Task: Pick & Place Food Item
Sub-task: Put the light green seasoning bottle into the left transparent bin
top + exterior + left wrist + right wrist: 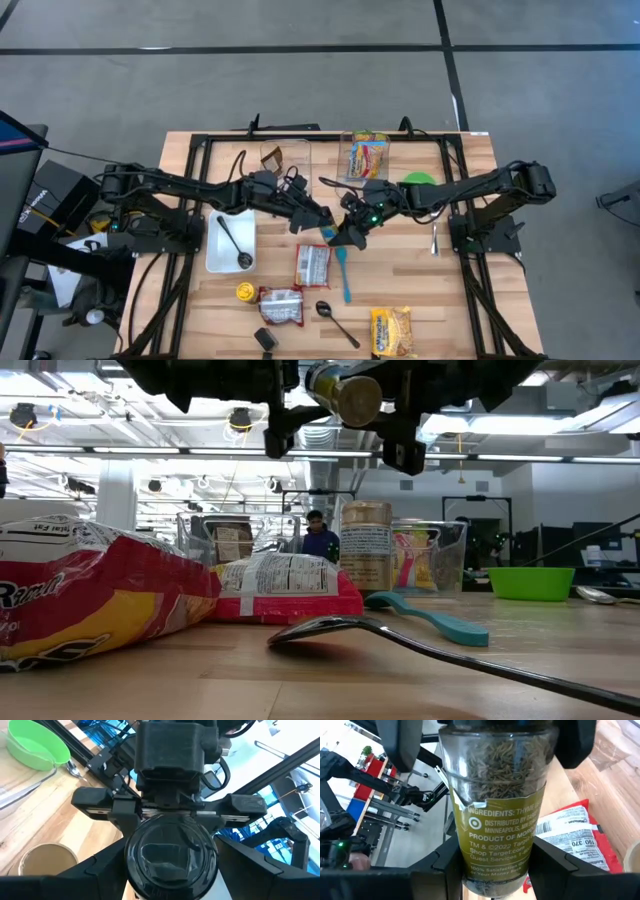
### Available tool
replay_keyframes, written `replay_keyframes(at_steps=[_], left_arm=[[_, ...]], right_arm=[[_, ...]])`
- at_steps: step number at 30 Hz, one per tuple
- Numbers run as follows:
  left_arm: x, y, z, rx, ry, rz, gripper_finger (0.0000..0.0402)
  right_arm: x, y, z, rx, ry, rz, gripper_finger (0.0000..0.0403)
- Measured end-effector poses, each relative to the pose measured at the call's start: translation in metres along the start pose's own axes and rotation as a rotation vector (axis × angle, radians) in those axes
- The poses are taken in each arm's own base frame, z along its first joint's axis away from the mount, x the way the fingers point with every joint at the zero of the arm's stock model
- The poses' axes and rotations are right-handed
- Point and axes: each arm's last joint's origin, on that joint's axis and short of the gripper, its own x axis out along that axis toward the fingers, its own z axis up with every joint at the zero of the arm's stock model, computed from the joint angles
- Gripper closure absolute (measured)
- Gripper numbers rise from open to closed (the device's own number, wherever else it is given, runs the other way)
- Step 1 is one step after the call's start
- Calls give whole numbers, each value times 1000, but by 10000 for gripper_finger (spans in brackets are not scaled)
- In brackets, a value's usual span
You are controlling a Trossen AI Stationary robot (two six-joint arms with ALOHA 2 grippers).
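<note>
Wood-slat table (420, 270) on a black frame, grey floor around; low view looks into a lit workshop w/ a person (318, 536) seated far back. L to R in high view: white tray (215, 255) holding a dark spoon (233, 243) on the left side, yellow cap (244, 291) near it, red-white packet (312, 266) at mid table w/ a teal spatula (343, 270) just right of it, a second packet (281, 306) nearer, black spoon (335, 321), yellow snack bag (391, 331) near edge, clear bin (367, 156) w/ bright packets far side, green bowl (420, 181) right of it. Both arms meet over the centre. Spice jar (496, 805) hangs in mid-air between them, lying sideways, off the table. Left gripper (318, 216) has its fingers spread wide on either side of the jar's black lid end (170, 855); right gripper (350, 232) is clamped part-way round the jar's glass body. Only the right wrist view shows the dried herbs and green label; only the left wrist view shows the lid face-on; low view shows the jar's round gold end (345, 395) high above a second gold-lidded jar (366, 550) standing on the table.
</note>
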Motion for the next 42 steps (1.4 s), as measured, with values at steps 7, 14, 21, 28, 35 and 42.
replay_keyframes(at_steps=[7, 14, 21, 28, 35, 42], left_arm=[[1, 2, -3, -8, 22, 17, 153], [1, 2, -3, -8, 22, 17, 178], [1, 2, -3, -9, 22, 17, 176], [1, 2, -3, -9, 17, 21, 190], [1, 2, -3, -9, 17, 22, 184], [1, 2, -3, -9, 17, 22, 197]], right_arm=[[0, 0, 0, -1, 12, 9, 232], [0, 0, -1, 1, 18, 9, 232], [0, 0, -1, 3, 31, 17, 232], [0, 0, -1, 3, 35, 18, 232], [0, 0, -1, 4, 35, 18, 232], [0, 0, -2, 4, 36, 18, 232]])
